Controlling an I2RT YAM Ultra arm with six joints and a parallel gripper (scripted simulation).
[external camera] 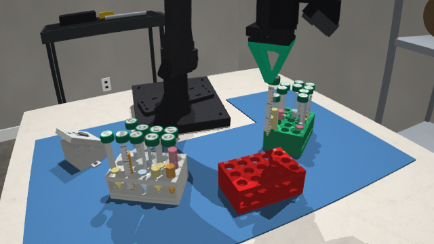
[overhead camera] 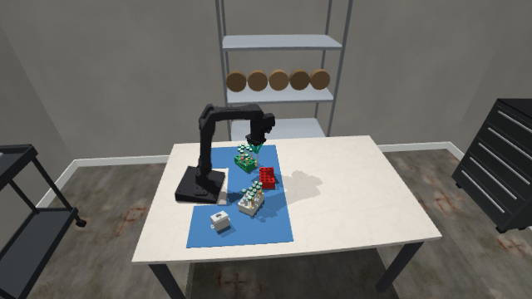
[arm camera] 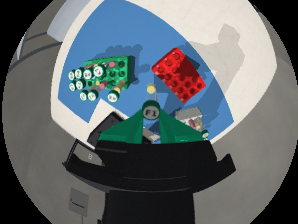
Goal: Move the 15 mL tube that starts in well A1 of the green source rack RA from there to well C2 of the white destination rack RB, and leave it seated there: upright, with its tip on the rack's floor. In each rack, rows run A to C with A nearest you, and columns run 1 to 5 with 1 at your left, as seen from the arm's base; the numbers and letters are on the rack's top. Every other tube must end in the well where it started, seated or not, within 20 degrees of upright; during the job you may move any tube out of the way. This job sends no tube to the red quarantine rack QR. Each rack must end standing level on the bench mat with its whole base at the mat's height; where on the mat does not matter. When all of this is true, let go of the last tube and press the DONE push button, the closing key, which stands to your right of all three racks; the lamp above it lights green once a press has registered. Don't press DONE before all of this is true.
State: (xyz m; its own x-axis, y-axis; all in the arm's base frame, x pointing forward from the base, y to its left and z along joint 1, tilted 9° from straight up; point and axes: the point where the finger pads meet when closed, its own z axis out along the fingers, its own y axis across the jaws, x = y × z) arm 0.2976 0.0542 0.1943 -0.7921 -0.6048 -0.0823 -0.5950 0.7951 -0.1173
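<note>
red rack [external camera: 261, 179] sits with open wells between the two others, near the hanging tube's tip. green fingers [external camera: 271, 76] are clamped on the cap of a 15 ml tube [external camera: 269, 112], hanging upright in air just beside the green rack [external camera: 291, 139]. white rack [external camera: 146, 190] on the bench [external camera: 373, 210] holds capped tubes.

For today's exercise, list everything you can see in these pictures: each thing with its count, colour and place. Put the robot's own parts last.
Source rack: one, green, far end of mat.
Quarantine rack: one, red, mid-mat, no tubes.
Destination rack: one, white, near button box.
Button box: one, white-grey, mat's end.
Mat: one, blue, on white table.
Shelf unit: one, grey, five brown discs.
Cart: one, black, and black drawers, on opposite sides of the room.
Tube: one, green-capped, in gripper.
Arm: one, black.
</note>
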